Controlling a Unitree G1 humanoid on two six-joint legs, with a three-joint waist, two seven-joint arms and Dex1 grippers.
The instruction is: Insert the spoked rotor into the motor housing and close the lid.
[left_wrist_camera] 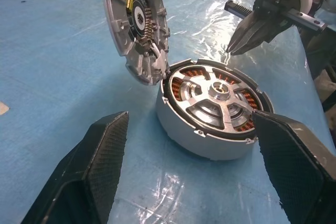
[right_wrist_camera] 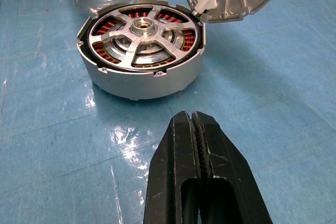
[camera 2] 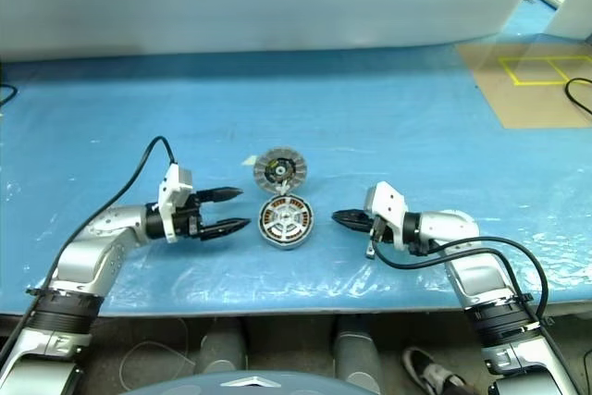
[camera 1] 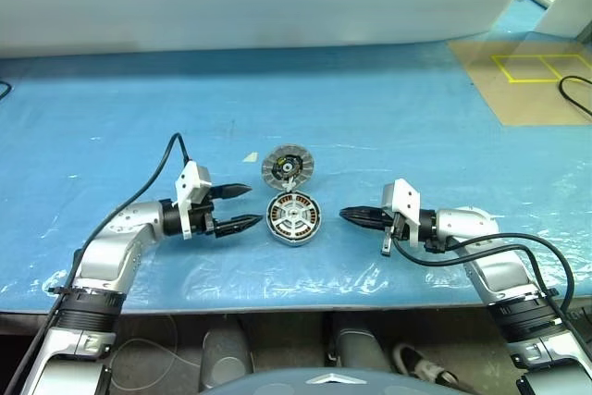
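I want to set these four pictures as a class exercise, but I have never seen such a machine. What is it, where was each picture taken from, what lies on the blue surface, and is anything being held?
This is a humanoid robot with two arms, each ending in a pincer of two black fingers. Two pictures come from cameras in its head, looking down over both arms. The other two come from a camera on each wrist, looking along that pincer's fingers.

On the blue plastic-covered table sits the round silver metal motor housing, with copper windings inside. The silver spoked rotor already sits in it. The flat round grey ribbed lid is open, propped at the housing's far edge.

The left pincer stands open beside the housing. The right pincer is shut, pointing at it from the other side. Neither holds anything.
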